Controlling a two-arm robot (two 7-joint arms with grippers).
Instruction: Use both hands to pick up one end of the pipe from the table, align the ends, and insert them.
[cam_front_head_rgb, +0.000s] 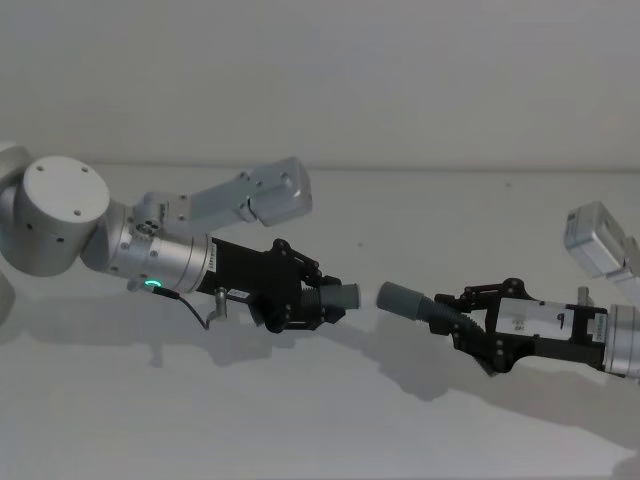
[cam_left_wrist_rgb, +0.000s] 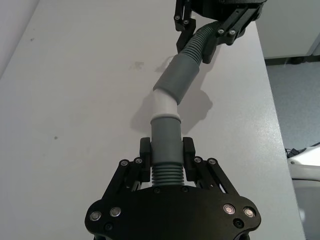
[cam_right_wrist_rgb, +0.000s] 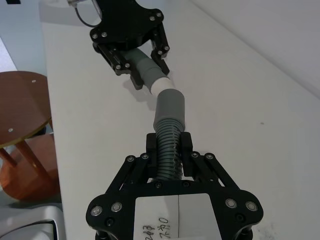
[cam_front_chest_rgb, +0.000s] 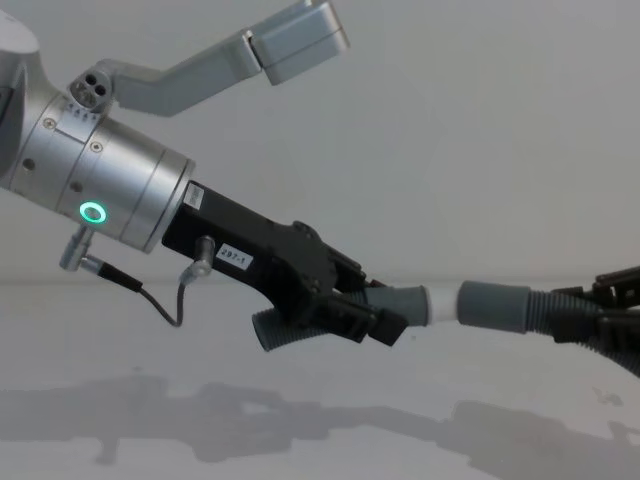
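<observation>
**Two pipe pieces held end to end above the tabletop**

Head view: the left pincer (cam_front_head_rgb: 318, 300) reaches in from the left on a silver wrist with a green ring light (cam_front_head_rgb: 152, 283), pinching the left pipe piece (cam_front_head_rgb: 340, 296) so its smooth collar points right. The right pincer (cam_front_head_rgb: 462, 322) comes in from the right, pinching the right pipe piece (cam_front_head_rgb: 412, 302) with its collar pointing left. A small gap shows between the two ends, and both are held above the tabletop (cam_front_head_rgb: 330, 420), where their shadows fall.

Left wrist view: the left pincer (cam_left_wrist_rgb: 166, 150) grips its pipe piece (cam_left_wrist_rgb: 165, 150) by the smooth collar, just above the ribs. Its white tip (cam_left_wrist_rgb: 164, 104) meets the mouth of the other collar (cam_left_wrist_rgb: 178, 79) at an angle; whether it has entered I cannot tell. The right pincer (cam_left_wrist_rgb: 200, 42) holds that piece by its ribs.

Right wrist view: the right pincer (cam_right_wrist_rgb: 168, 147) clamps the ribbed bend (cam_right_wrist_rgb: 168, 150), with the collar (cam_right_wrist_rgb: 169, 109) ahead of it touching the white tip (cam_right_wrist_rgb: 161, 84) held by the left pincer (cam_right_wrist_rgb: 145, 60).

Chest view: the left pincer (cam_front_chest_rgb: 360, 305) holds its piece with the white tip (cam_front_chest_rgb: 441, 305) just beside the right collar (cam_front_chest_rgb: 495, 303), nearly level.
</observation>
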